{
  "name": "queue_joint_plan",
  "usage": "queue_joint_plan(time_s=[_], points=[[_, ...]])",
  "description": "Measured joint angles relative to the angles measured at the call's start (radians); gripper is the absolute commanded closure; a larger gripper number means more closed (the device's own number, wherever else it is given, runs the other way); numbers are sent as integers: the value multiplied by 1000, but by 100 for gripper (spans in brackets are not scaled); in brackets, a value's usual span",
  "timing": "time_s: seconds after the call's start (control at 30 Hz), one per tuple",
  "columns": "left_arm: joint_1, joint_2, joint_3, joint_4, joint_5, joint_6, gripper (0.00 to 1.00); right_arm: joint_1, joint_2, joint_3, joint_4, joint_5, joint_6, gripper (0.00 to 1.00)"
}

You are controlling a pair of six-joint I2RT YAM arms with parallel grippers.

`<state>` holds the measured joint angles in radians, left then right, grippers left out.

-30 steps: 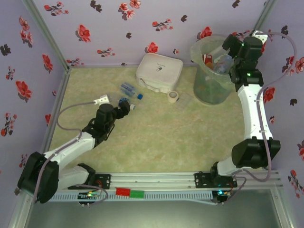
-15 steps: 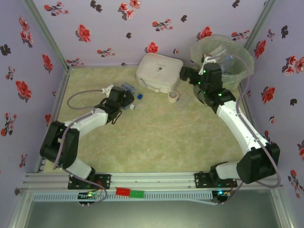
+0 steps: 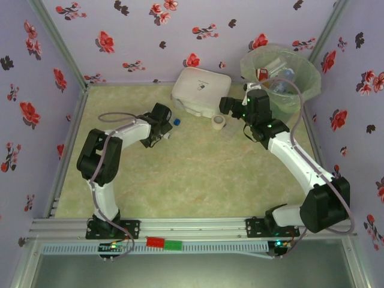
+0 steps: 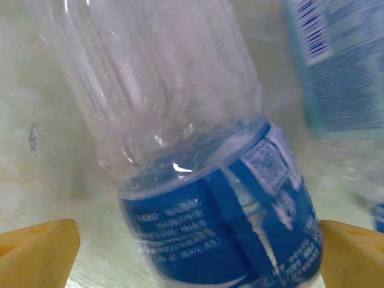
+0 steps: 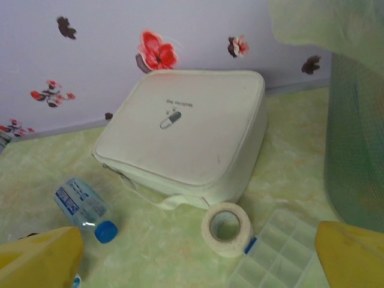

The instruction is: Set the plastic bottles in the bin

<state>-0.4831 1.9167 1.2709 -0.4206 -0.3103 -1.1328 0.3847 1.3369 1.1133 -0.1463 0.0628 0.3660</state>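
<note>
A second ago the right arm stood over the bin (image 3: 307,85) and the left arm was already reaching out above the bottles. Now the left arm has come down to the bottles beside the white zip case (image 3: 201,90), and the right arm has swung left and down from the bin. The right gripper (image 3: 227,105) hovers above the tape roll (image 3: 219,122) with its yellow fingers spread wide and nothing between them. The left gripper (image 3: 162,127) is also spread wide. Its fingertips (image 4: 37,252) straddle the labelled end of a clear bottle (image 4: 180,120) without closing on it. The tabletop (image 3: 198,174) is pale green with a marbled pattern, and an aluminium rail (image 3: 198,227) runs along the near edge. The walls (image 3: 138,36) are lilac, printed with red and dark flowers. A clear compartment tray (image 5: 282,252) lies just beside the tape roll. The straddled bottle lies on the table, ribbed and transparent, with a dark blue label carrying white print and a square code. A neighbouring bottle (image 4: 342,66) with a paler blue label lies just beside it. A blue-capped bottle (image 5: 84,204) rests on the table near the case's front corner. The bin, translucent grey-green with a clear bag liner, stands in the far right corner with discarded bottles (image 3: 277,77) inside.
</note>
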Motion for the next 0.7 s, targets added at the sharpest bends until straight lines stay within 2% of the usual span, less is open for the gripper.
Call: queue_joint_plan(time_s=[0.13,0.4,0.5,0.7], points=[[0,43,14,-31,-2,-13,9,0,0,-18,0,-4,0,0],[13,48,25,-37,-2,-18,37,0,0,-35,0,-20,1,1],[16,46,22,-33,-11,-17,41,0,0,-35,0,-27,4,0],[17,-3,-36,-10,-15,36,42,0,21,-35,27,-88,32,0]])
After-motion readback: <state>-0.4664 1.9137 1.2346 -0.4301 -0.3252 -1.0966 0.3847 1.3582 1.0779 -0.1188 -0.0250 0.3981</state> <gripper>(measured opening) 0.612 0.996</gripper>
